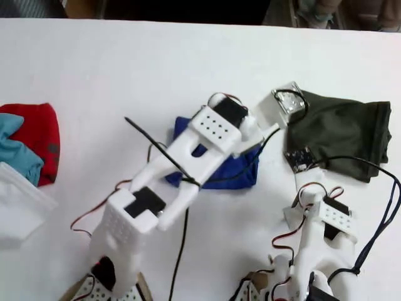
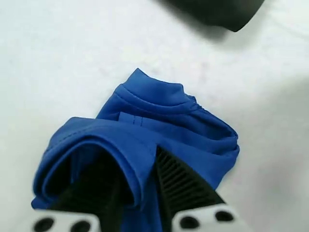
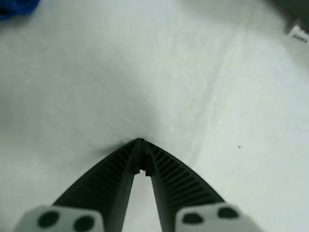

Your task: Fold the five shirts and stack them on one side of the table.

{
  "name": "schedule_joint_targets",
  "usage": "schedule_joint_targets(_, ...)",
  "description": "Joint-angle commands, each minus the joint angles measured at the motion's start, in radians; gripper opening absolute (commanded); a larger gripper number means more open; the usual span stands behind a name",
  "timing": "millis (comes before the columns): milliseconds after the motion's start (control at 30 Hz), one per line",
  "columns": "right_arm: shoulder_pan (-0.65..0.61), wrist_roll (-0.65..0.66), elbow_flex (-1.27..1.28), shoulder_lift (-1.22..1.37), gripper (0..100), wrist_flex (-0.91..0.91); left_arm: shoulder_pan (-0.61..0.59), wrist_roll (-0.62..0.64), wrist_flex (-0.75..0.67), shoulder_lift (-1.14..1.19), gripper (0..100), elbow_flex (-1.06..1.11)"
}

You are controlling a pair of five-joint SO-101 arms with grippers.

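A crumpled blue shirt [image 1: 235, 169] lies at the middle of the white table [image 1: 125, 69]. My left arm stretches over it, and in the left wrist view my left gripper [image 2: 140, 188] is shut on a raised fold of the blue shirt [image 2: 159, 111]. A dark green shirt [image 1: 341, 135] lies flat to the right. My right arm [image 1: 326, 222] sits near the front right edge. Its gripper [image 3: 140, 154] is shut, holds nothing, and hovers over bare table.
At the left edge lie a red shirt [image 1: 37, 135], a light blue shirt [image 1: 15, 150] on top of it, and a white shirt [image 1: 19, 200] in front. Black and red cables trail beside both arms. The far strip of the table is bare.
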Motion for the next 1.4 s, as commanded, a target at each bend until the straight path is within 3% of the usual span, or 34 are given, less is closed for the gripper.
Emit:
schedule_joint_targets(0,0.05,-0.006,0.002,-0.012,2.2,-0.041,0.005,0.003,-0.015,-0.011,2,-0.018)
schedule_joint_targets(167,0.05,-0.006,0.002,-0.012,2.2,-0.041,0.003,-0.038,0.018,-0.021,7,-0.038)
schedule_joint_targets(333,0.05,-0.006,0.002,-0.012,2.2,-0.041,-0.055,-0.155,0.293,-0.02,22,-0.266)
schedule_joint_targets(433,0.048,-0.006,0.002,-0.012,2.2,-0.041,-0.173,-0.166,0.411,-0.021,24,-0.461)
schedule_joint_targets(533,0.048,-0.006,0.002,-0.012,2.2,-0.041,-0.325,-0.16,0.442,-0.021,24,-0.631)
schedule_joint_targets(700,0.05,-0.006,0.002,-0.012,2.2,-0.041,-0.583,-0.153,0.445,-0.018,21,-0.68)
schedule_joint_targets(800,0.05,-0.008,0.002,-0.012,2.2,-0.041,-0.733,-0.072,0.445,-0.021,0,-0.636)
schedule_joint_targets(900,0.05,-0.009,0.002,-0.012,2.2,-0.041,-0.881,0.003,0.446,-0.021,2,-0.565)
schedule_joint_targets(1067,0.038,-0.014,-0.023,-0.012,2.1,-0.019,-1.076,-0.003,0.446,-0.052,2,-0.38)
schedule_joint_targets(1200,-0.012,-0.018,-0.176,-0.013,2.1,0.189,-1.16,-0.057,0.433,-0.178,3,-0.191)
schedule_joint_targets(1367,-0.153,-0.149,-0.408,-0.012,2.1,0.335,-1.235,-0.081,0.304,-0.42,3,0.136)
